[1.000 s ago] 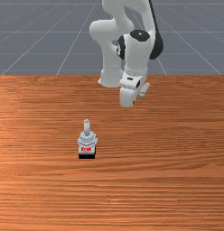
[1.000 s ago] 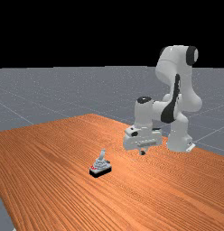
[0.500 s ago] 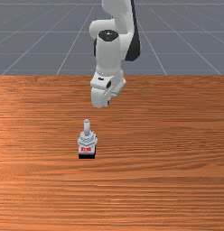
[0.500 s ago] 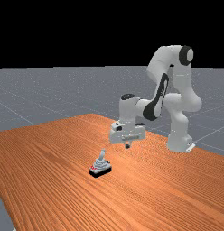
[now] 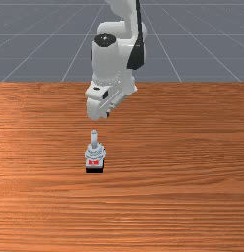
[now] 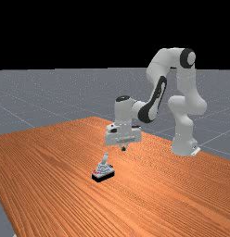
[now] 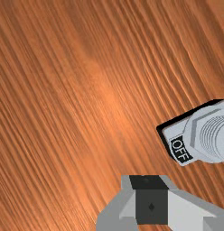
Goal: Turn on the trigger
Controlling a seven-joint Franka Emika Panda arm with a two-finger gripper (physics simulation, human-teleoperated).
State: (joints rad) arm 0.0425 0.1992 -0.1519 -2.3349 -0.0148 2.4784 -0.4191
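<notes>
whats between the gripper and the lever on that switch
Only air, with the wood of the table seen beyond it: the front view shows that bare stretch from the gripper to the lever.

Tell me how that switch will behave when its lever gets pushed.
The switch will likely feel stiff: its grey body looks hard, like metal or plastic. Its blocky, straight-edged black base makes rolling unlikely. The lever stands tall above that small base, so a push near its tip might tip or slide everything, unless it's fixed down.
</notes>
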